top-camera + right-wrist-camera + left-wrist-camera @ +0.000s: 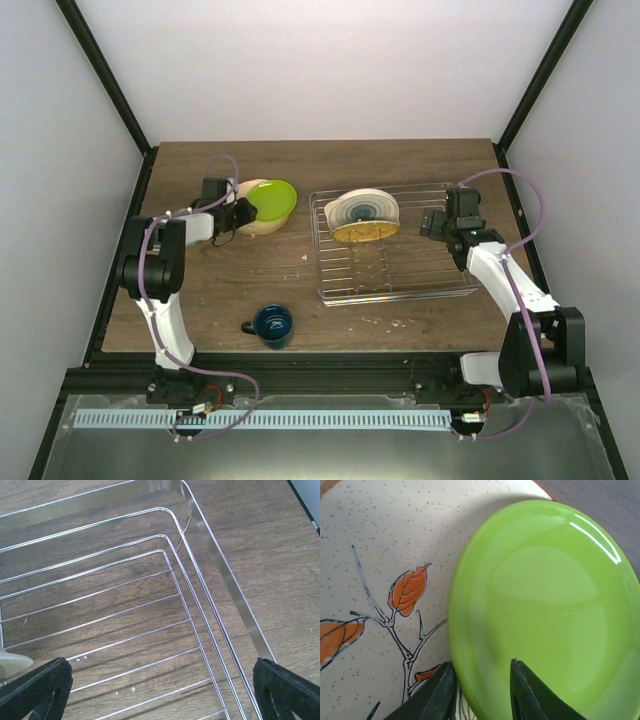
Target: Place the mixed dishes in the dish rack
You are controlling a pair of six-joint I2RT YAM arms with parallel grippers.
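Observation:
In the left wrist view the lime green plate [545, 605] lies tilted on the tan plate with the leaf drawing [380, 545]. My left gripper [482, 680] is closing on the green plate's near rim, one finger above it and one below. From above, this pair [272, 200] sits at the back left of the table. The dish rack [395, 290] holds a cream plate with teal rings [362, 208] and a yellow-orange plate [365, 232], both upright. My right gripper [162, 685] hangs open over the rack's right side [215, 565], holding nothing. A dark blue mug [272, 323] stands near the front.
The rack's raised metal rim [235, 595] runs just left of my right finger. A pale plate edge [10, 662] shows at the lower left of the right wrist view. Black frame posts [110, 80] flank the table. White crumbs [400, 322] lie in front of the rack.

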